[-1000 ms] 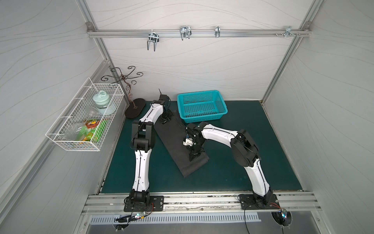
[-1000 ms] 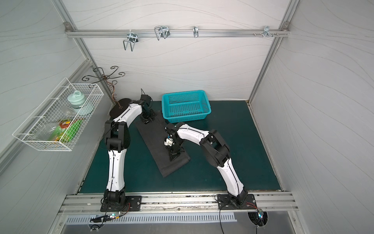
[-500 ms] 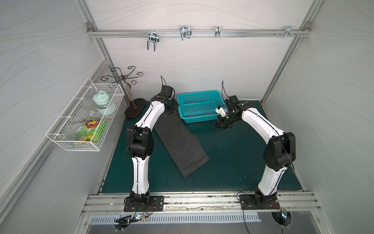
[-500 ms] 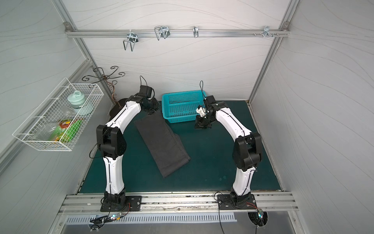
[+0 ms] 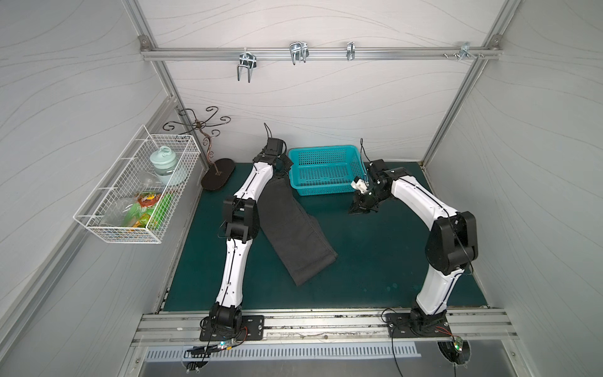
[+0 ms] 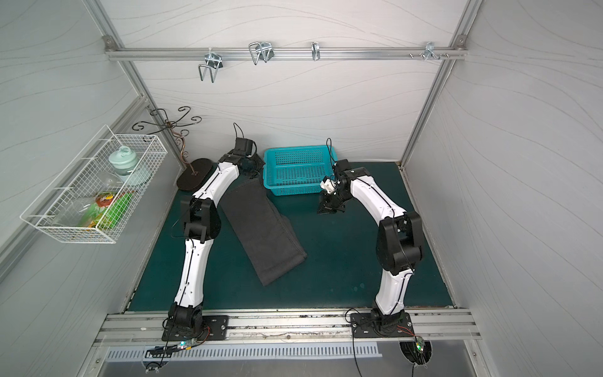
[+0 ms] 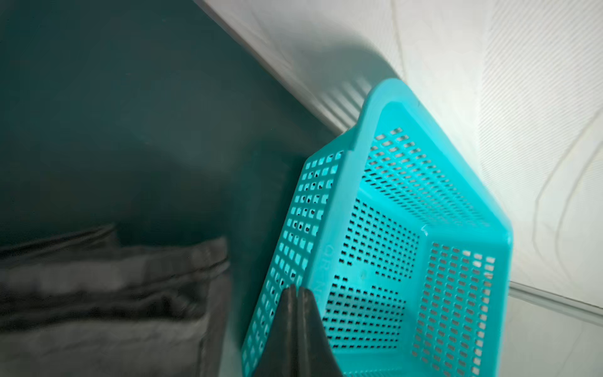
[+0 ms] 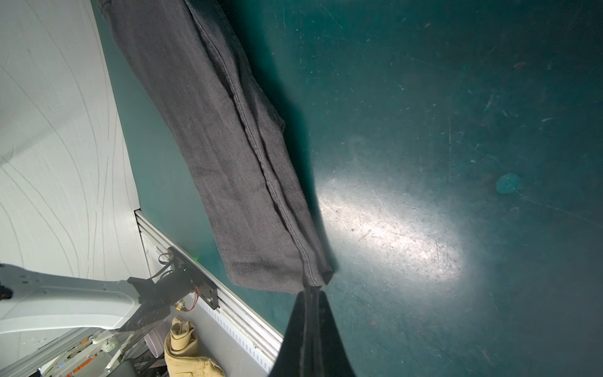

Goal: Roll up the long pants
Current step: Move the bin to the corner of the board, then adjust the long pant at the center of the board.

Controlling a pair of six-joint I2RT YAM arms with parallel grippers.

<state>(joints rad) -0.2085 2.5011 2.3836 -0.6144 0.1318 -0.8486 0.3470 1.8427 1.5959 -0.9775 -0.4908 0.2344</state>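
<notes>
Dark grey pants (image 5: 295, 228) lie folded lengthwise in a slanted strip on the green mat (image 5: 375, 261), their far end beside a teal basket (image 5: 326, 156). The left gripper (image 7: 297, 292), jaws pressed together and empty, hangs near that end. The right gripper (image 5: 358, 209), also clenched on nothing, hovers over bare mat, well apart from the pants.

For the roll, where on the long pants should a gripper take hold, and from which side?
Probably the near short end of the long pants, pinched at its edge from above. They lie flat as one long folded strip on the mat; that end is free, while the far end crowds the teal basket.
</notes>
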